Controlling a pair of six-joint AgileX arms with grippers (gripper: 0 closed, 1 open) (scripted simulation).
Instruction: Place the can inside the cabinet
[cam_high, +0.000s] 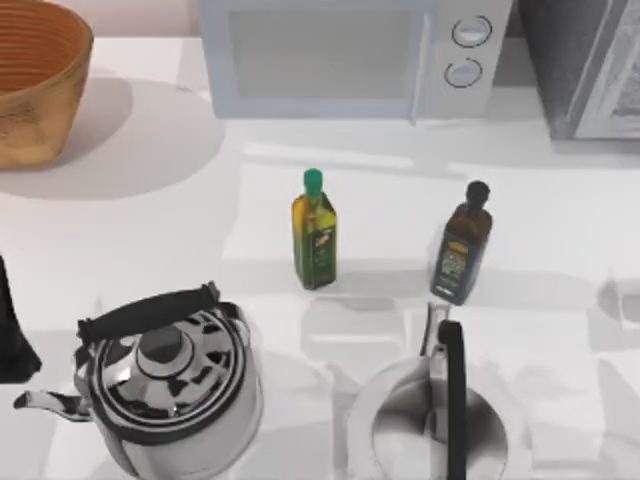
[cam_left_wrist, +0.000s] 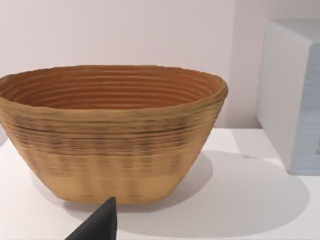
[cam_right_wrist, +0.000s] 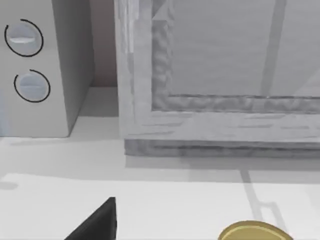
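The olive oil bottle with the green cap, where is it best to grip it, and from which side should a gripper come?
Grip the green-capped bottle around its body, below the narrow neck, probably from the top view's left. It stands upright; the dark bottle is at its right and the kettle toward the view's bottom, so the left looks freest.

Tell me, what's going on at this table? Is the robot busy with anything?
Nothing is being handled yet. The left gripper hangs near the basket at the table's far left. The right gripper faces the cabinet, next to the microwave, with a yellowish round thing just below it, possibly the can. Two bottles stand mid-table, untouched, and two kettles sit at the near edge.
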